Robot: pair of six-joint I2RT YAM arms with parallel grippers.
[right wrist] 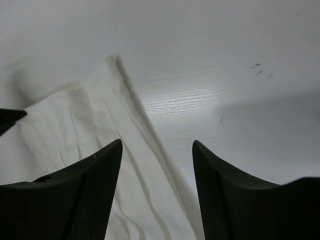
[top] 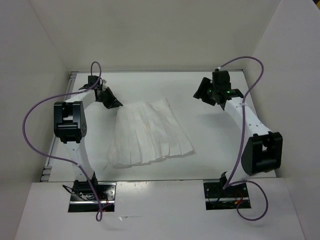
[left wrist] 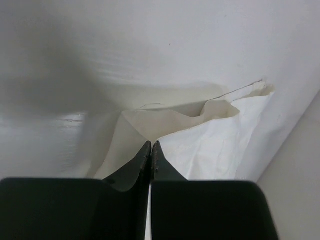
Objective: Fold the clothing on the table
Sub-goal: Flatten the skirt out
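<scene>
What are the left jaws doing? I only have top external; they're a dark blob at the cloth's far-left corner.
Observer: Left wrist view shows the left jaws shut, tips together, the clothing gathered up to them; it looks pinched.
Operator: And the right jaws?
Observer: Right wrist view shows them open, nothing between; the clothing's pleated edge runs beneath them on the table.

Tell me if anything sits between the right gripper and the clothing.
Nothing visible does. The right gripper, jaws open, hangs over the table to the right of the clothing, near its far corner. Only bare surface lies between them.
</scene>
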